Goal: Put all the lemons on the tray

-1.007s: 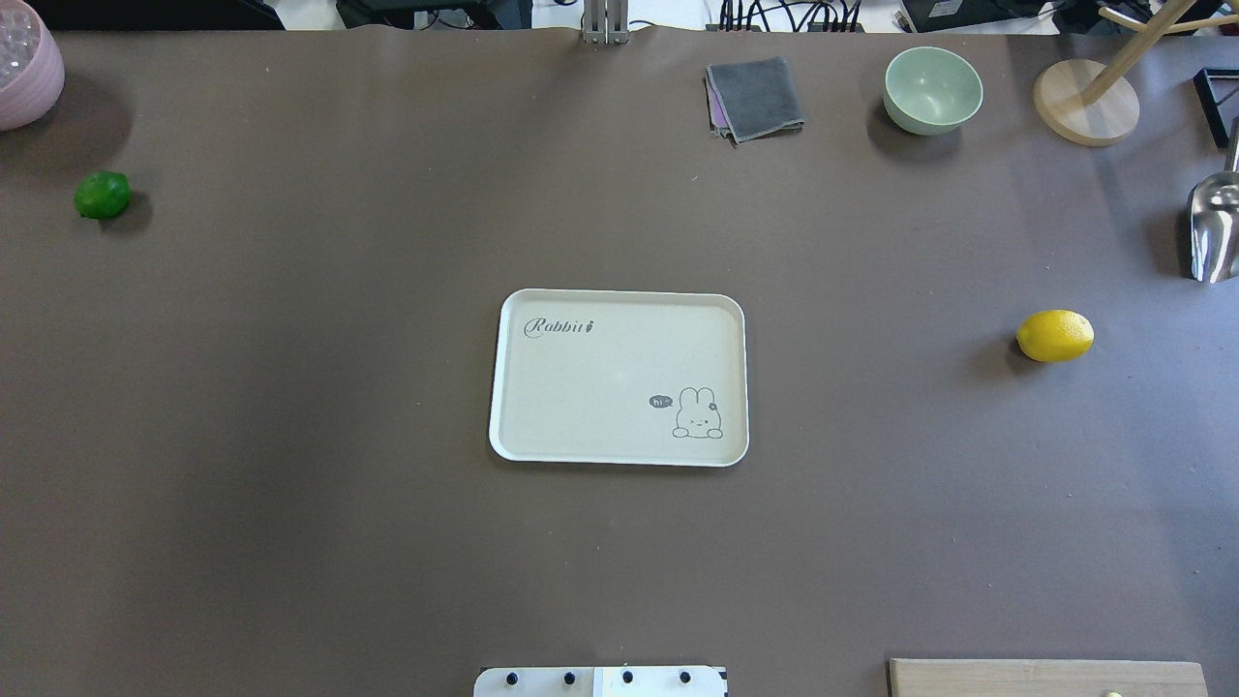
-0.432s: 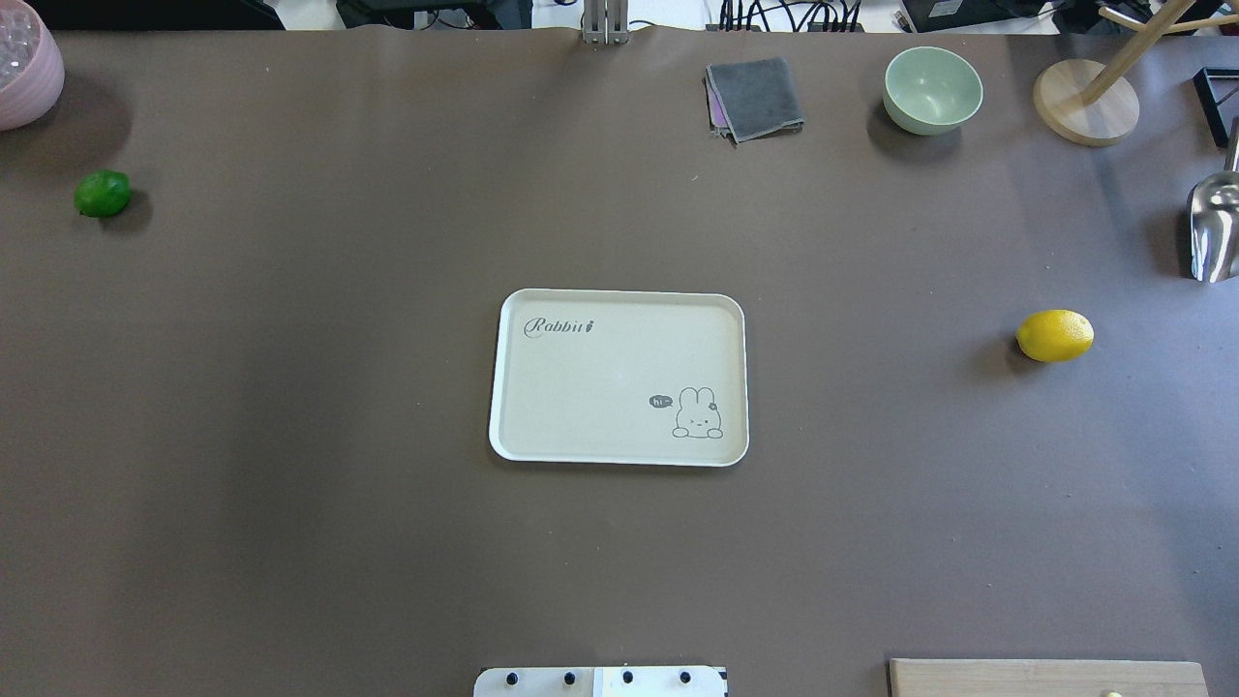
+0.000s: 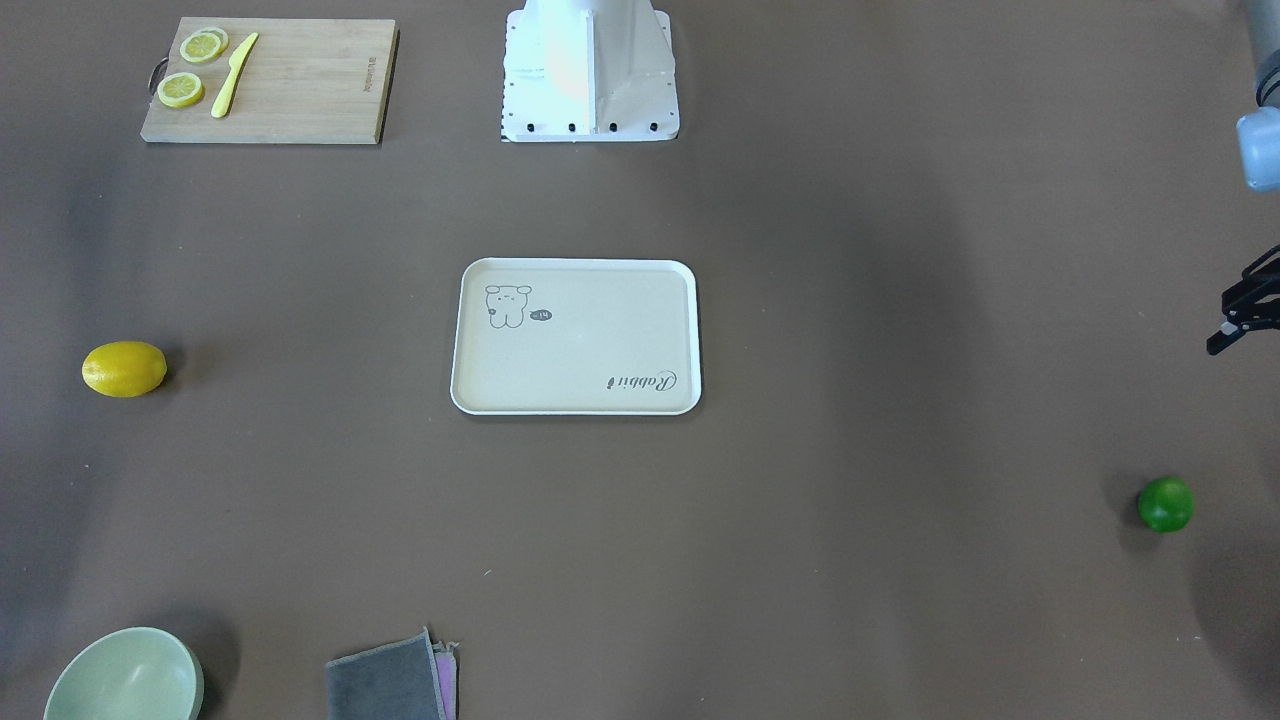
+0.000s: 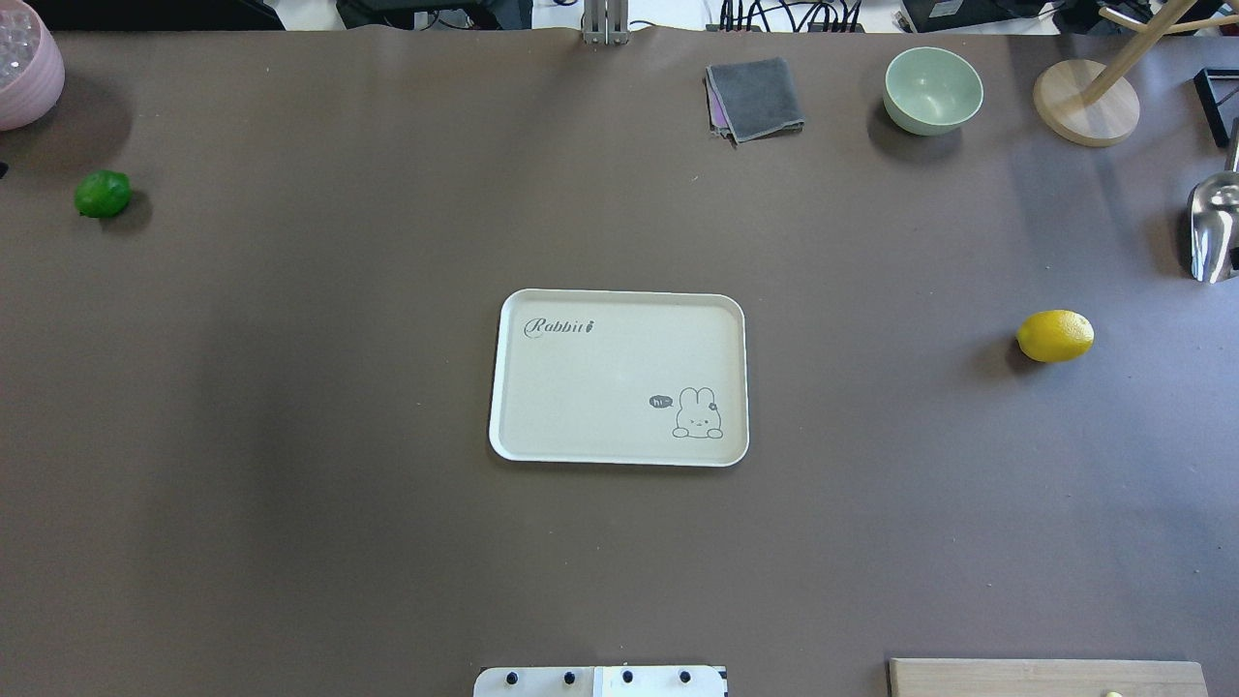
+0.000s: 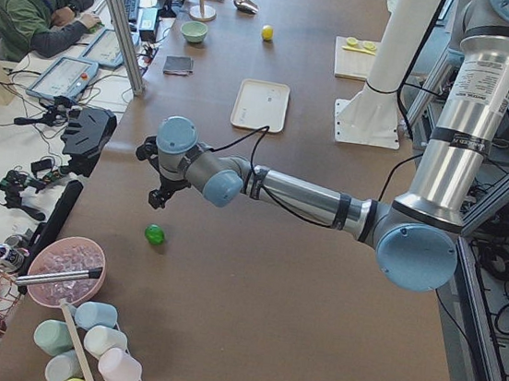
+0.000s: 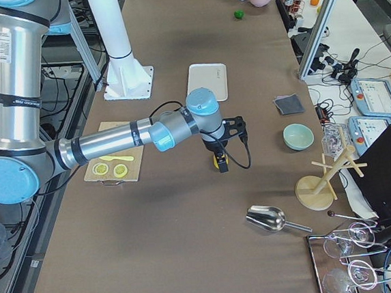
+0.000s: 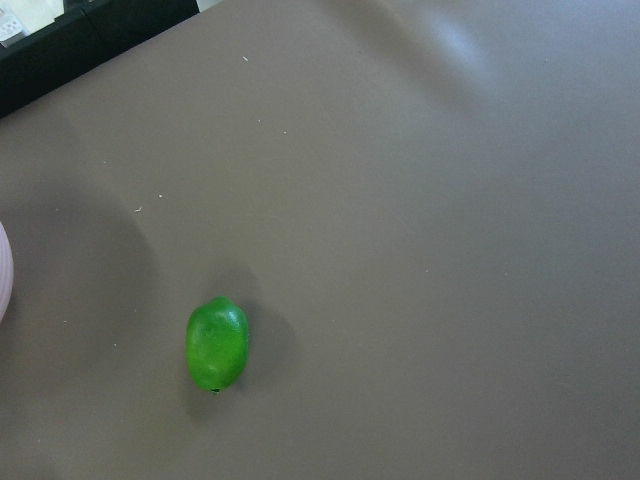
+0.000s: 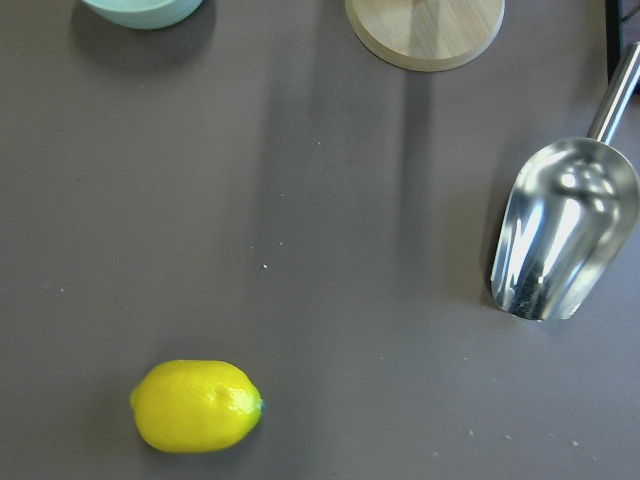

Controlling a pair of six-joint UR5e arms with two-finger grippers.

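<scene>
The cream tray (image 4: 600, 387) lies bare at the table's middle. The green lemon (image 4: 102, 194) lies at the far left, and shows in the left wrist view (image 7: 217, 343). The yellow lemon (image 4: 1055, 335) lies at the right, and shows in the right wrist view (image 8: 196, 405). My left gripper (image 3: 1240, 310) hovers above the table short of the green lemon (image 3: 1165, 503); only part of it shows, so I cannot tell its state. My right gripper (image 6: 222, 163) hangs over the yellow lemon in the exterior right view only; I cannot tell its state.
A wooden cutting board (image 3: 290, 70) with lemon slices (image 3: 180, 88) and a yellow knife (image 3: 233, 75) lies near the robot's base. A green bowl (image 4: 932, 89), grey cloth (image 4: 755, 97), wooden stand (image 4: 1084, 102) and metal scoop (image 4: 1213, 227) lie far right. A pink bowl (image 4: 24, 68) stands far left.
A small dark tip of my left gripper has come in at the overhead view's left edge, near the green lemon. The lemons and the tray have not moved.
</scene>
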